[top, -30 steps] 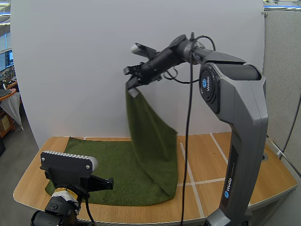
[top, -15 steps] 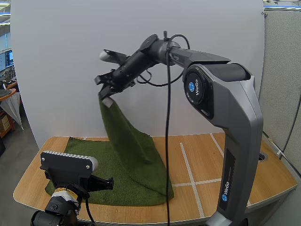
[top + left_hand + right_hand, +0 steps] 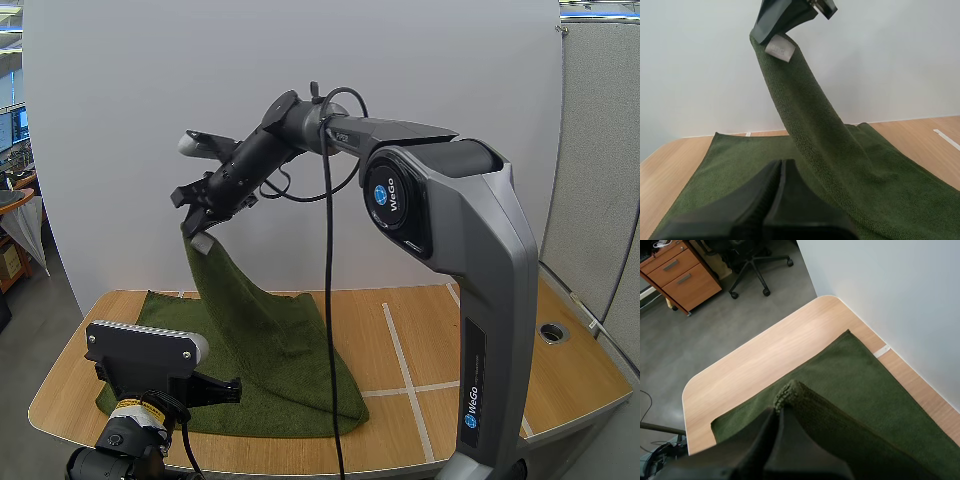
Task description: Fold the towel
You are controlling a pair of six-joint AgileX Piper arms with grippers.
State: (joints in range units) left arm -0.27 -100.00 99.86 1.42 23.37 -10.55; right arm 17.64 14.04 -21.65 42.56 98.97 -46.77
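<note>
Above the wooden worktop point(image 3: 480, 340) our right pincer point(image 3: 199, 220) clamps a raised corner of the green towel point(image 3: 270, 330), while our left pincer point(image 3: 781, 163) sits closed, empty.

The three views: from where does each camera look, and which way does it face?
High view: behind and above the arm bases, facing forward and down over the table; right arm and left arm show.
Left wrist view: low on the left arm, facing across the towel; shut left pincer shows.
Right wrist view: high on the right arm, facing down at towel and table; right pincer shows.
Shared: high and left wrist views show the right pincer gripping the towel's corner.
</note>
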